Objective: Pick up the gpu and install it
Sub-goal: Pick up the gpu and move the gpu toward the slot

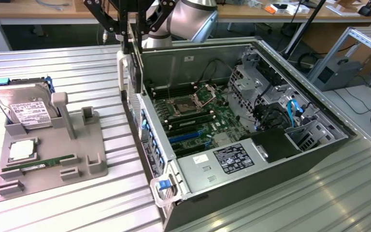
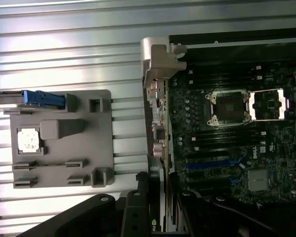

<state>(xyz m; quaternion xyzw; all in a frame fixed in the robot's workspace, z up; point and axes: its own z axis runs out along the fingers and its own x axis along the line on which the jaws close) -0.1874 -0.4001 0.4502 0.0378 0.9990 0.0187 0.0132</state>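
The gripper [image 1: 133, 36] was clamped on the gpu [image 1: 133, 19], its black fingers [image 1: 116, 30] pressed against the card's two flat faces. The gpu hung upright between them, thin and dark, with its lower end reaching down past the fingertips. In the wrist view the gripper [image 2: 160, 202] held the gpu [image 2: 161, 217] edge-on, showing a silvery strip along the card.

Directly below the gripper was the rear wall of the open case [image 1: 314, 96], which lay on its side on the table [image 1: 63, 67]. The gpu was above that wall and apart from it, not in any slot. The board [image 1: 192, 116] lay inside the case, below the gripper and off toward the exterior view's right. Its blue slots were nearer the gripper than the bare socket. In the wrist view the slots [image 2: 212, 165] lay beside the held card, and the socket [image 2: 228, 107] was further along the board [image 2: 227, 148].

Well apart from the gripper, below it and toward the exterior view's left, sat a grey tray [image 1: 50, 179]. It carried a drive [image 1: 24, 108] standing on edge, a square chip [image 1: 21, 151] and a green stick [image 1: 40, 164]. The tray [image 2: 101, 128] and chip [image 2: 28, 139] also showed in the wrist view.
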